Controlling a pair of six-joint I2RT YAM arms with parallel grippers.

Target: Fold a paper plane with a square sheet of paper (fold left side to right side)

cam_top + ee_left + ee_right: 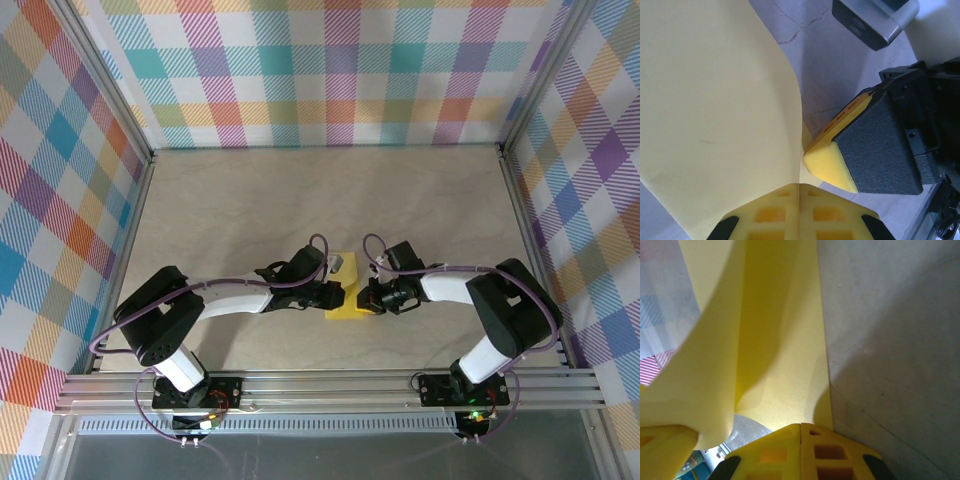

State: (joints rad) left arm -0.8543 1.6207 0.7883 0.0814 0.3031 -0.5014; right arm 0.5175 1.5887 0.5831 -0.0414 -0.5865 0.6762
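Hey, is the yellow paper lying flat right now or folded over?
Mid-fold, not flat: one part of the paper lies on the table while the rest curls up and over.

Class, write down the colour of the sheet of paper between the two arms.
Plain bright yellow paper, clearest in the right wrist view.

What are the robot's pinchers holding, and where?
Both hold the thin yellow square sheet of paper: the left gripper pinches an edge of its lifted, curling flap, the right gripper its near edge.
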